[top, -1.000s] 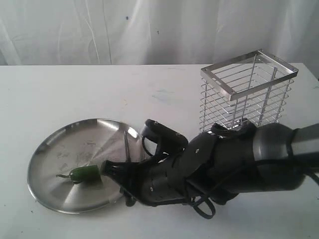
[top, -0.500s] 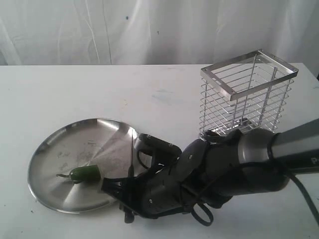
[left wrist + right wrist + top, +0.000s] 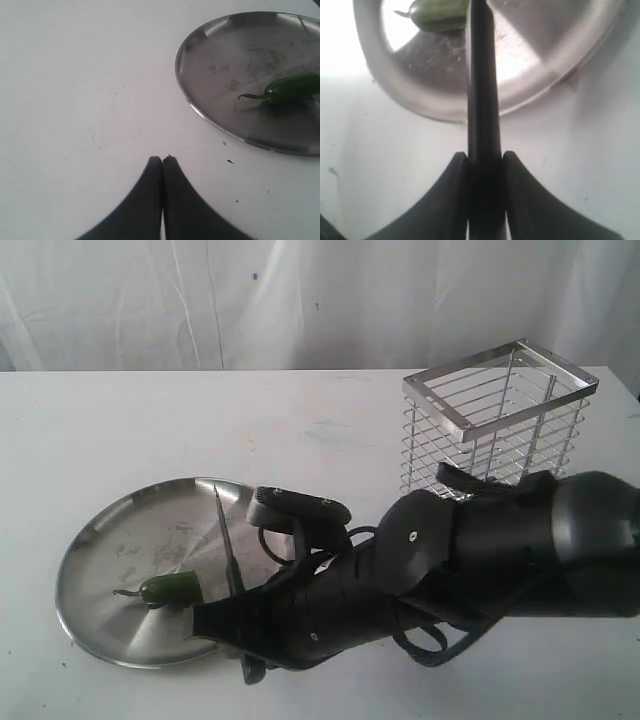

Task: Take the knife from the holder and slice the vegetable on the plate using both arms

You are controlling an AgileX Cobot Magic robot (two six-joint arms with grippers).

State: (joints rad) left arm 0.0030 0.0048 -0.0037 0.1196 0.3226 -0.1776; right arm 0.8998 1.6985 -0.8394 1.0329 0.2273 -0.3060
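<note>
since the earlier frame the knife (image 3: 227,545) has been lifted a little and tilted slightly to the left, tip raised above the plate (image 3: 110,550).

near edge: right gripper (image 3: 484,159), jaws clamped on the knife's black handle; blade carried over the plate's near-right rim, just beside the vegetable's cut end.

near-left part of the table: plate, with the vegetable (image 3: 170,588) lying on its near half, stem toward the left edge. left gripper (image 3: 162,161), fingers pressed together, nothing held, parked off the plate; not seen in the exterior view.

far-right corner: holder (image 3: 495,425), upright, no knife seen inside.

step in hand, as judged: slicing. next move: blade to be lowered across the vegetable, left gripper brought in to steady it.
</note>
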